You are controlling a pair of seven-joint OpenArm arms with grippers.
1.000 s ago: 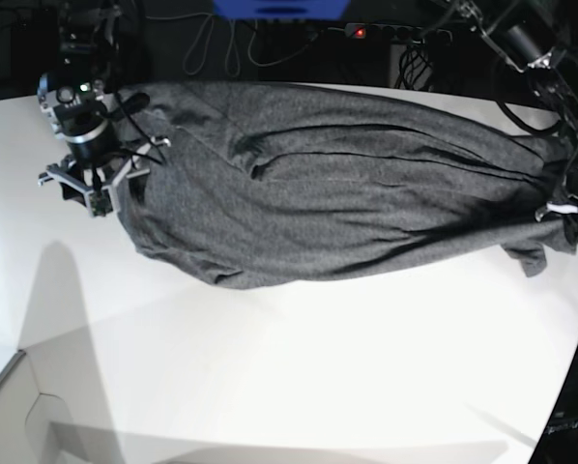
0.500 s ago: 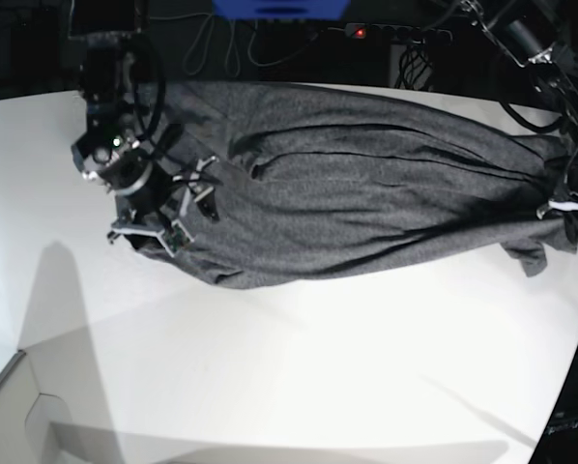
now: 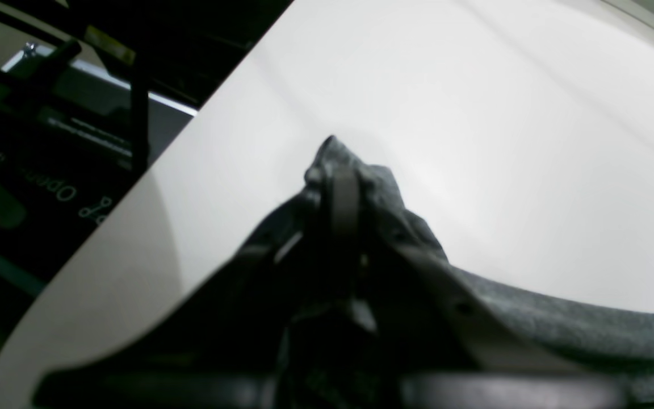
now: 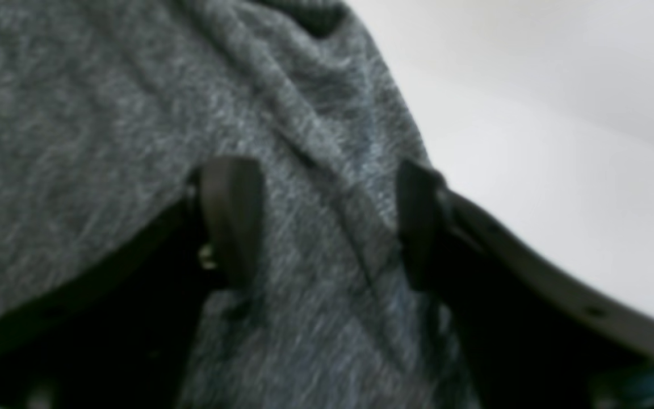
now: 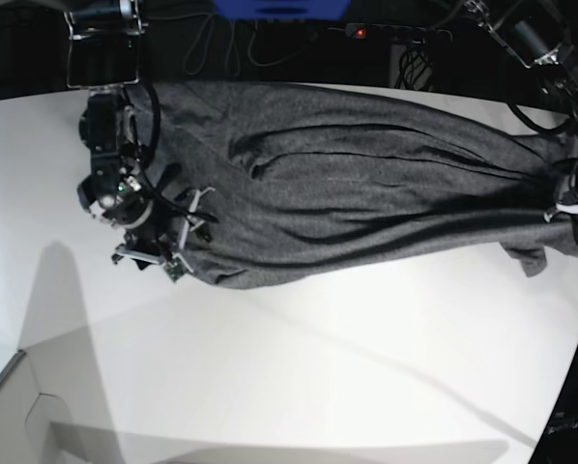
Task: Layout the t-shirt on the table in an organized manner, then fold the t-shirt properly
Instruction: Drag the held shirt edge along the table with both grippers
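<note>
So this one's in the layout stage, not folding yet. Going left to right in the base view: the right gripper (image 5: 170, 244) is down over the left end of the t-shirt (image 5: 366, 184), near its lower corner. In the right wrist view its 2 fingers (image 4: 230, 221) stand wide apart with a ridge of grey cloth running between them, and nothing looks pinched — I'd call that claw open and straddling the fabric, not holding it.

The shirt itself lies stretched sideways across the far half of the table (image 5: 318, 377), long and bunched, with several creases running along its length and the lower edge rolled under a bit. It's clearly not flat.

Over at the right end, the left gripper (image 5: 571, 205) is shut tight on a bit of the shirt — the left wrist view shows a little peak of cloth poking out past the closed tips (image 3: 335, 170), with white tabletop beyond it.

My guess at the next move: the right claw needs to close on that corner seam, then both arms pull apart and out toward the near side to spread the body flat. It calls for an even tug, or the knit just bunches again.

Count: 1 t-shirt, 1 table, 2 grippers. Sleeves I can't really pick out from the folds.
</note>
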